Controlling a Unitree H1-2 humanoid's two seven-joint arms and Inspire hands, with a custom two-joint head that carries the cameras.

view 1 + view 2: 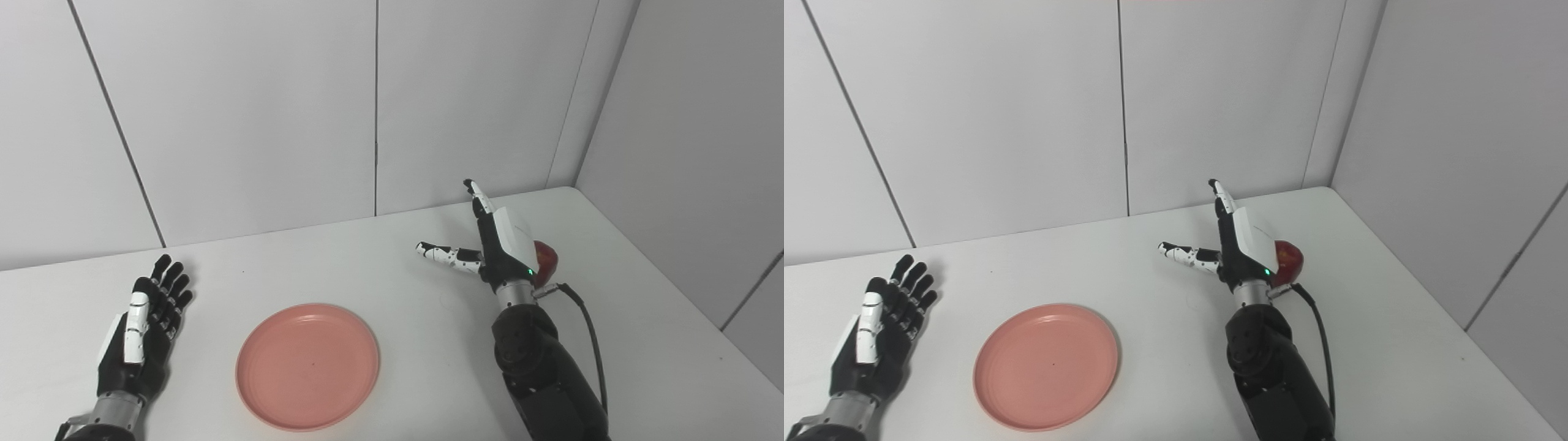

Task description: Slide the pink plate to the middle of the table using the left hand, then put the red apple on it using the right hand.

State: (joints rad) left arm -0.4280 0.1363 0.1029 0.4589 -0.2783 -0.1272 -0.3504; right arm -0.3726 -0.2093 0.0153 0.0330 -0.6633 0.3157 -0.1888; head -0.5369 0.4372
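Right hand [502, 245] stands edge-up over the far right part of the desk [643, 343], fingers stretched toward the back wall [245, 110] and thumb splayed out to the left, holding nothing. One apple [546, 260] sits just behind it on its right side; most of the fruit is hidden by the palm, so whether they touch cannot be told. What shows of the apple is a glossy red curve with a paler yellowish patch near the top.

Left hand [142, 331] lies low over the near left part of the desk, fingers apart and pointing away, empty. One plate [307, 365] lies flat to its right, near but clear of it, in the near middle of the desk and well apart from the apple and right hand. It is round, salmon pink, shallow with a raised rim and faint rings inside, and nothing lies on it.

Two hands, one plate, one apple. A black cable [588, 331] runs from the right wrist down along the forearm.
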